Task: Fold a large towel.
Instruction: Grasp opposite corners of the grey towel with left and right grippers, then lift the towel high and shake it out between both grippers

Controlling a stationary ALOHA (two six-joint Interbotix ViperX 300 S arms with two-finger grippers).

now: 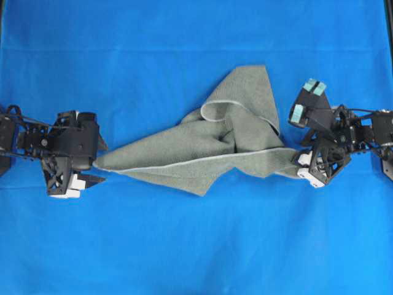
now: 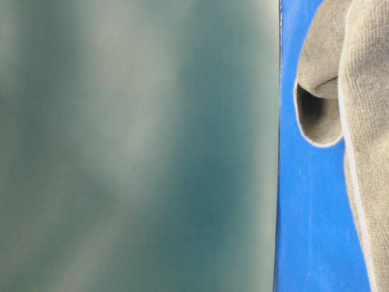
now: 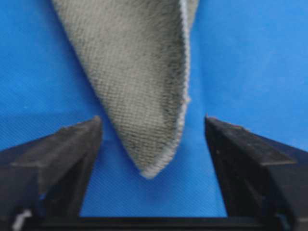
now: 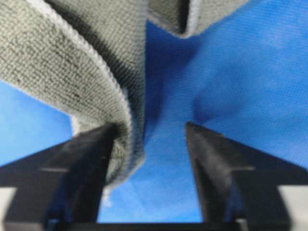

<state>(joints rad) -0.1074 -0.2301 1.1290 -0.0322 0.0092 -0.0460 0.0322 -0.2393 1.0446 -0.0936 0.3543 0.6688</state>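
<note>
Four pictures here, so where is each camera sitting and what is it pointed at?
Overhead: looks straight down on the towel, blue sheet, left pincer and right pincer.
Table-level: low, mostly blurred grey; no robot.
Left wrist: between open jaws at a towel corner.
Right wrist: open jaws, towel fold against one finger.
All share the towel.

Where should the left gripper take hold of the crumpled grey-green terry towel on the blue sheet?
At its pointed, pale-hemmed corner, coming in level from the towel's left end. The grey-green terry towel tapers to that tip, which already lies between the open fingers of the left gripper; the bunched middle offers no clean edge.
</note>
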